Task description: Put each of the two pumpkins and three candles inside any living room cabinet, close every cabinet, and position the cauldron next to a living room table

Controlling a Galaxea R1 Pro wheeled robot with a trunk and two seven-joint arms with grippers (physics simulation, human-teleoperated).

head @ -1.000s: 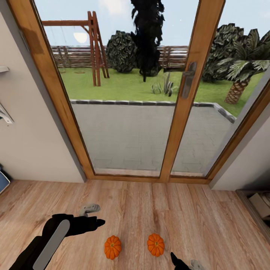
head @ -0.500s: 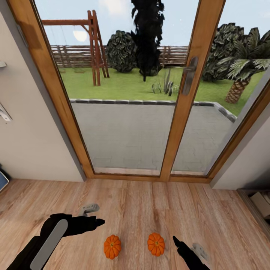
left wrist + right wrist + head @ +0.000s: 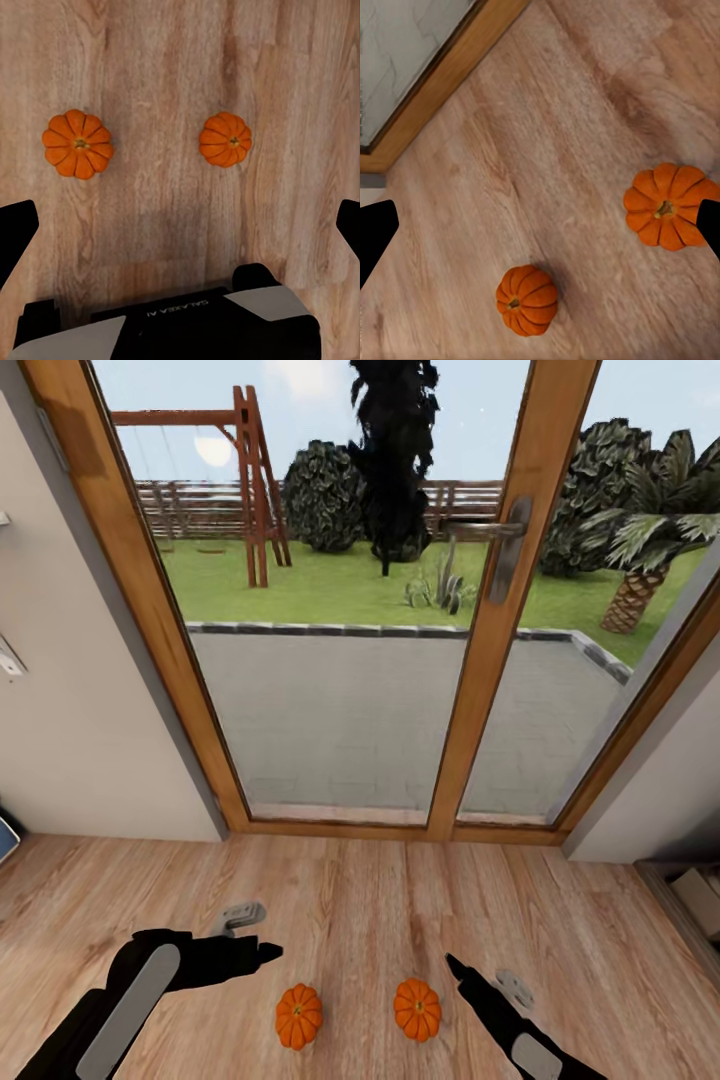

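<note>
Since a second earlier the right gripper (image 3: pixel 453 966) had risen from the picture's lower edge to just beside the right pumpkin (image 3: pixel 417 1009), its fingers spread wide in the wrist view. Both pumpkins sat apart on the wood floor (image 3: pixel 380 900) before the glass door (image 3: pixel 340 660). The left pumpkin (image 3: pixel 299 1016) lay near the left gripper (image 3: pixel 268 952), also spread open, grasping nothing.

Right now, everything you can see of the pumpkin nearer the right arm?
The right-hand pumpkin is small, bright orange and deeply ribbed, a squat lobed ball with a tiny dark stem in its top dimple. It sits upright on the wooden floor, apart from the other pumpkin, casting a soft shadow. Nothing grips it: the right tool hangs just beside it, fingers spread, not touching as far as the views show.
</note>
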